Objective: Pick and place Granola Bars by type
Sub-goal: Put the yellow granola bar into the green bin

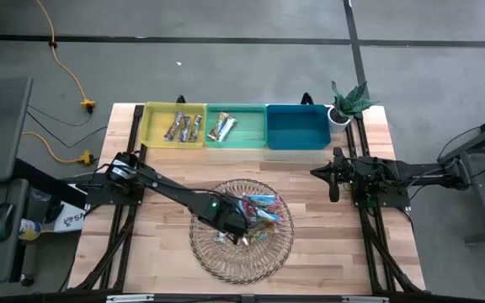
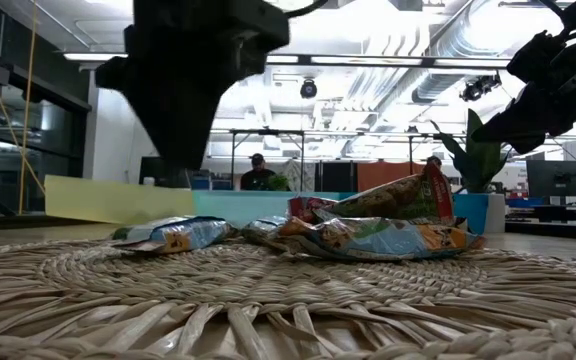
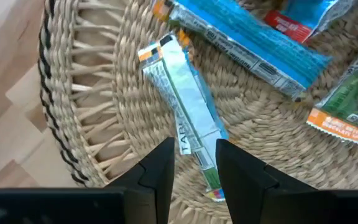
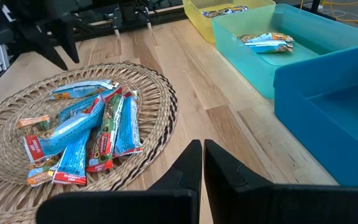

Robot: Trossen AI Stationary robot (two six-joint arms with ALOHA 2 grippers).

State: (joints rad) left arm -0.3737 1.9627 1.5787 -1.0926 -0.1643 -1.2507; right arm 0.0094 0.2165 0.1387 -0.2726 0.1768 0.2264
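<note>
The left gripper [image 1: 230,227] is positioned over the left part of the round wicker tray [image 1: 226,261] at the table's near centre. Its two fingers [image 3: 160,171] stand slightly apart, one on each side of the near end of a silver-and-blue granola bar [image 3: 182,106] that lies flat on the weave. Whether the pads press the wrapper cannot be determined; the bar rests on the tray.

The remaining granola bars [image 4: 82,140] lie in a loose overlapping pile on the tray, to the right of the left gripper: light blue wrappers mixed with green-and-red ones.

At the far edge of the table stand three bins in a row. The yellow bin [image 1: 154,135] on the left holds brown-silver bars [image 1: 183,127]. The green bin [image 1: 251,139] in the middle holds two bars [image 1: 222,127]. The blue bin [image 1: 297,130] is on the right.

The right gripper [image 1: 333,178] waits at the table's right side, near the blue bin, fingers together and holding nothing.
</note>
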